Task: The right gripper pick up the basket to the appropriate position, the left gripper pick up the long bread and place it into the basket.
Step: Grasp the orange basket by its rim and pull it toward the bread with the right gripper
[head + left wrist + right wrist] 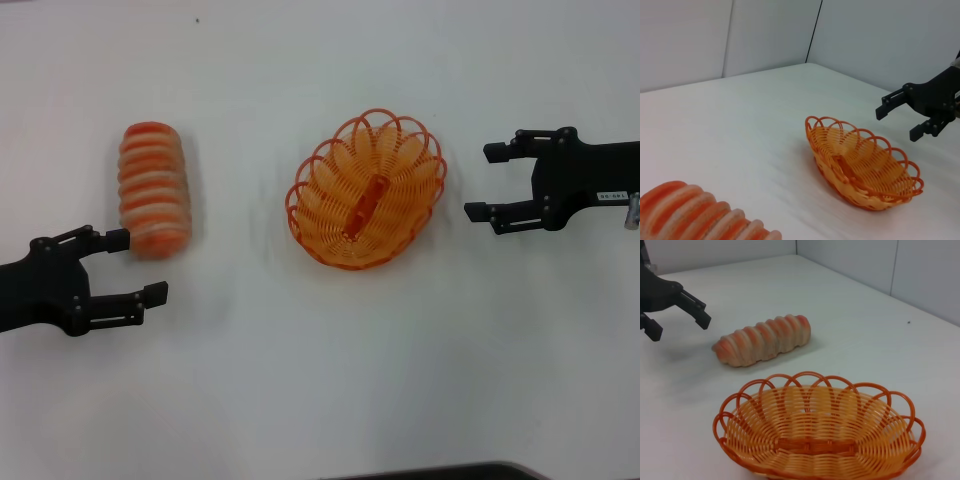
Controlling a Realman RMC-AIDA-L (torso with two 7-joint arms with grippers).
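Bread and basket apart on the white table [250,400].
The long bread [154,189] lies lengthwise front-to-back; the basket [366,188] runs diagonally. The left gripper [137,267] and right gripper [483,181] gape wide, holding nothing.

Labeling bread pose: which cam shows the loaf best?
Head view: the whole bread shows from above, near the open left gripper. Right wrist view also shows it whole, side-on but farther. Left wrist view catches only one cropped end.
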